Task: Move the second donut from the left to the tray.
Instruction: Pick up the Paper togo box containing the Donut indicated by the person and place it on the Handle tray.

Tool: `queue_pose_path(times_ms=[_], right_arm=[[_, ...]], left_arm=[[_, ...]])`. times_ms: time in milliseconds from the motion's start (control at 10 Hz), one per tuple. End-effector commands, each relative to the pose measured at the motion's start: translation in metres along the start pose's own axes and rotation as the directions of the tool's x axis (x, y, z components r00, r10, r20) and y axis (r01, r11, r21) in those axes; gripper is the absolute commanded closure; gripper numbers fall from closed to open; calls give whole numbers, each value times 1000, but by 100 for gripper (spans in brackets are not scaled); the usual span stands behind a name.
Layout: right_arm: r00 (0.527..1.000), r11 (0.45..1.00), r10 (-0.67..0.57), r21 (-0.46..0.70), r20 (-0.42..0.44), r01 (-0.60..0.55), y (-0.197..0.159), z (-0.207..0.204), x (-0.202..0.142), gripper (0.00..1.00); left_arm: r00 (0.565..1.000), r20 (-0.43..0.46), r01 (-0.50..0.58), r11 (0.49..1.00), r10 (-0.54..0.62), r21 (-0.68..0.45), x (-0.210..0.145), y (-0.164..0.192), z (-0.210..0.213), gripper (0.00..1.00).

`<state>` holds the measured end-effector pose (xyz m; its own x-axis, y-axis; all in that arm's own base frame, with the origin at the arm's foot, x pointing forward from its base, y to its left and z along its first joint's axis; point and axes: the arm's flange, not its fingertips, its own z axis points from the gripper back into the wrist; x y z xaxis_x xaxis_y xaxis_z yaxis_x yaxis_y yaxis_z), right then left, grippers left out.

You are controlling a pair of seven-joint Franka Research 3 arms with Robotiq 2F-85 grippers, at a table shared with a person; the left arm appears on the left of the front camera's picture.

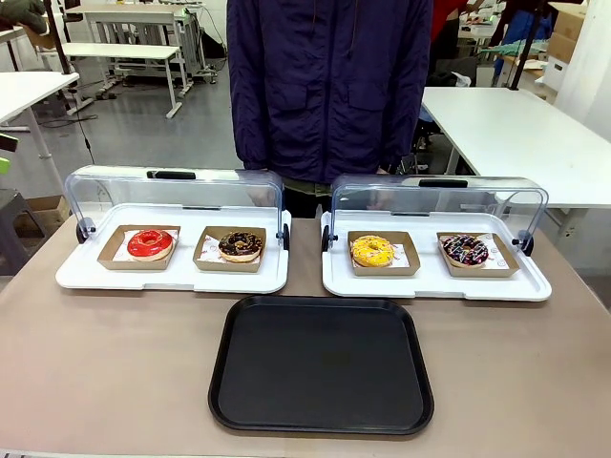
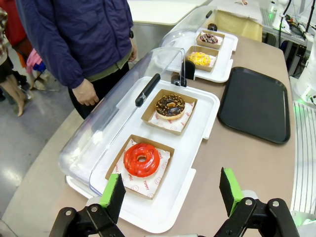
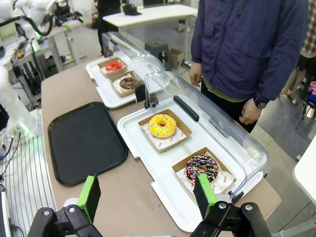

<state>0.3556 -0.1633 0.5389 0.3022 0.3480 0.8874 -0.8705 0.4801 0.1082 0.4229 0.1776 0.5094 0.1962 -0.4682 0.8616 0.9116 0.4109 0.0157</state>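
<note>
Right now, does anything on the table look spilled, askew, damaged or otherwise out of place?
Nothing stands out. Each donut, the chocolate crumb donut included, sits whole in its cardboard tray; the left display tray and right display tray line up side by side, lids open. The black tray lies flat before them.

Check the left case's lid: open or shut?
Open. The lid is swung back behind the white tray, leaving the red donut and the crumb donut uncovered.

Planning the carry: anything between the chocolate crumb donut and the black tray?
Nothing visible. The clear lid is open; only the display tray's rim and bare table separate chocolate crumb donut and black tray.
</note>
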Motion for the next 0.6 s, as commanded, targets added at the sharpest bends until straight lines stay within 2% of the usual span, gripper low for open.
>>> queue_pose_path(times_ms=[0, 500], right_arm=[[999, 1000, 22, -1, 24, -22, -2, -2, 1, 0], [999, 1000, 22, -1, 24, -22, -2, -2, 1, 0]], left_arm=[[1000, 6, 8, 1000, -8, -8, 2, -1, 0, 0], [1000, 6, 8, 1000, -8, -8, 2, -1, 0, 0]])
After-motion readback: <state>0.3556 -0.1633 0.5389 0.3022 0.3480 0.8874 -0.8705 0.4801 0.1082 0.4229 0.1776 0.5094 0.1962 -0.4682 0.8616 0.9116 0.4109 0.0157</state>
